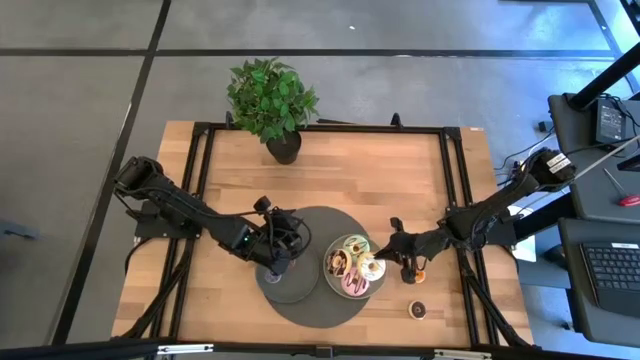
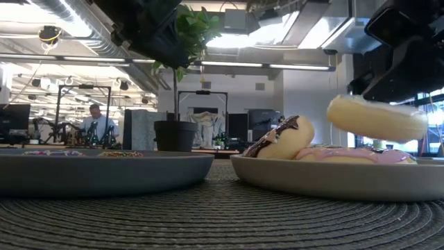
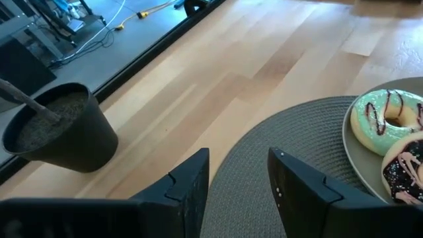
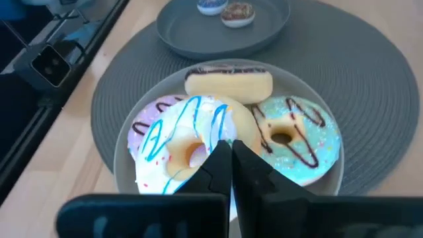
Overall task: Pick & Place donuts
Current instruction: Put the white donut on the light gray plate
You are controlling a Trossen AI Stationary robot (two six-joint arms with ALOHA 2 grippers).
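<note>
The right end effector (image 4: pixel 231 155), fingers closed narrow on the cream donut (image 4: pixel 192 142), holds it tilted just above the plate (image 4: pixel 125 142) at lower centre; the left end effector (image 3: pixel 238 185) hangs open

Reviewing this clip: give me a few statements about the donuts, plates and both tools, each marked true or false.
1. The right tool grips the green donut. False: it is shut on the cream donut, which the low view shows lifted above its plate. The green donut lies on that plate.
2. The left tool is open and holds nothing. True.
3. The plate under the left arm is bare. False: two mini donuts lie on it.
4. One mini donut lies on the bare wooden table, off both plates. True.
5. The potted plant stands on the round mat. False: it stands at the table's far edge.
</note>
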